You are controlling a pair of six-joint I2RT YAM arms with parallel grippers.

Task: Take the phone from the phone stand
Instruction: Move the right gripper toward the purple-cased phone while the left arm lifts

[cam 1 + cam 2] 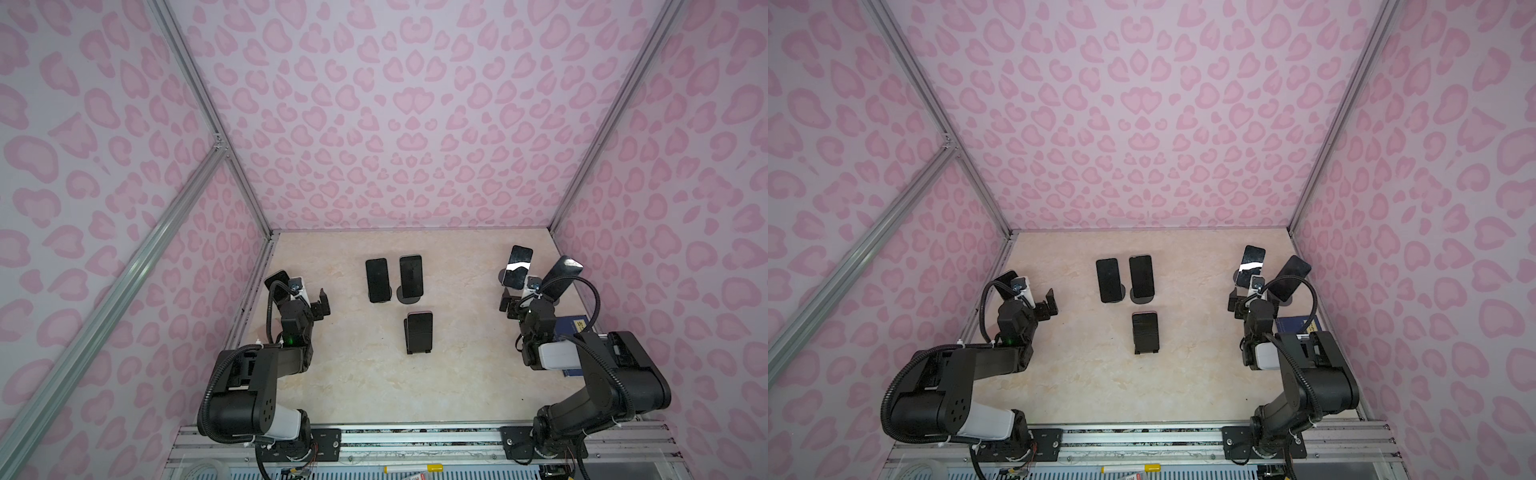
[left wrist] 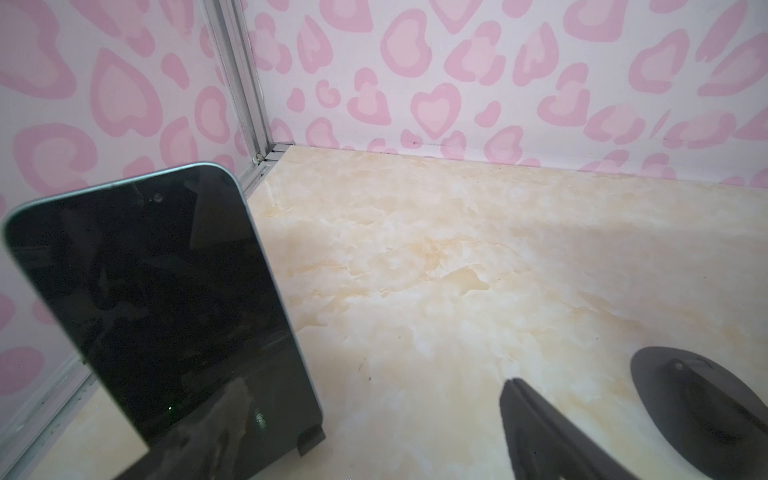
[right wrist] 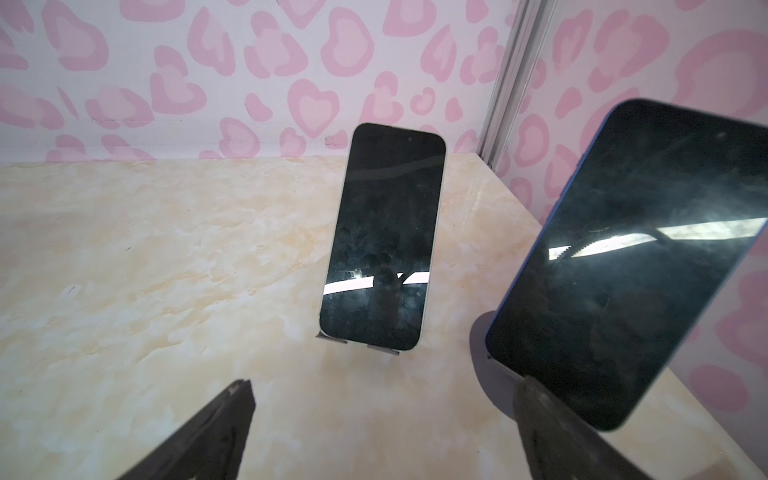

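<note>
Pink heart-print walls box in a marbled tabletop (image 1: 457,374) bearing six dark phones on stands. Take the folding stand (image 1: 417,349) at mid-table as the landmark. Left of it, the left gripper (image 1: 307,299) hangs spread and empty near a pale-rimmed phone (image 2: 166,299). Right of it, the right gripper (image 3: 384,382), also spread, faces a white-rimmed phone (image 3: 382,237) propped on its stand, with a blue phone (image 3: 623,257) just beside. This looks like the approach step. Next, a claw must close on one phone's edges and lift it clear.

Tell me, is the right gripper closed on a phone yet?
No: in the right wrist view the right gripper stands open, and the white-edged phone rests on its stand.
</note>
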